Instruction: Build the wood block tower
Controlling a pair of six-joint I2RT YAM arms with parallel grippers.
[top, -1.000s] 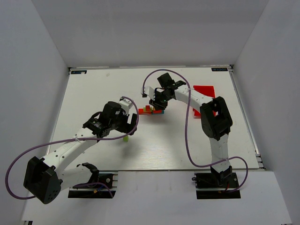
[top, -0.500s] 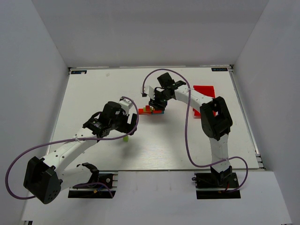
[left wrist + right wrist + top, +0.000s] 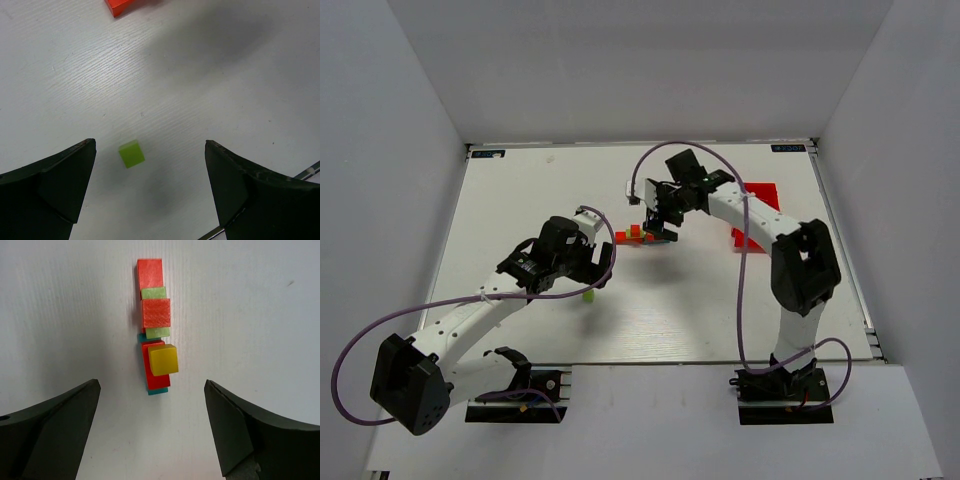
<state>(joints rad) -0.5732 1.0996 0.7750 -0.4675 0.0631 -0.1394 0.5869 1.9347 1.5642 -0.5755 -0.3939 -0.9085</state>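
your right gripper (image 3: 151, 385) hangs wide open and empty directly above the tower (image 3: 155, 315), a short stack of red, green and teal blocks near the far middle of the table (image 3: 520, 200). the yellow cube (image 3: 163, 360) on top looks skewed, its edge past the block beneath it. a low or off-centre descent could knock it off or topple the stack. your left gripper (image 3: 150, 147) is also spread open and empty, over a loose lime-green cube (image 3: 131, 153) lying off-centre between the jaws. closing there would shut on air above it.
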